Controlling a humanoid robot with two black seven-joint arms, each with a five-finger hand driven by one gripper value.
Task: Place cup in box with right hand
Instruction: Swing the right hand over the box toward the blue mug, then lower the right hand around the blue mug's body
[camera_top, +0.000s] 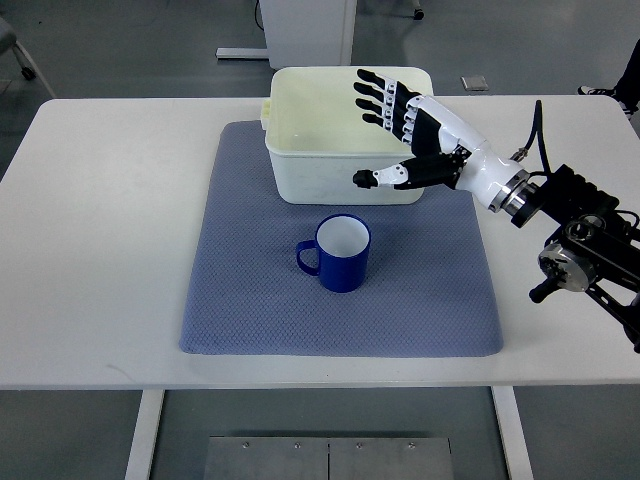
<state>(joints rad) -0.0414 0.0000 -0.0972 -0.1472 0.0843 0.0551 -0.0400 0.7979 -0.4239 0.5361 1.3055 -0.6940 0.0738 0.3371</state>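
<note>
Top view: right hand (415, 135) hovers over the box (300, 170), fingers (375, 100) spread wide, empty; cup (340, 253) upright on mat (250, 300)

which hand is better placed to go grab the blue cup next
Right. The right hand hovers open over the box, just behind the upright blue cup on the mat. No left arm shows in the top view.

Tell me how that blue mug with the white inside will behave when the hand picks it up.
The blue enamel-looking mug with a white interior is probably rigid, so fingers won't deform it. Its glossy surface may be slippery. It stands upright on the blue-grey textured mat, which likely limits sliding, yet a sideways nudge could tip it. The right hand is open above the white plastic box.
</note>
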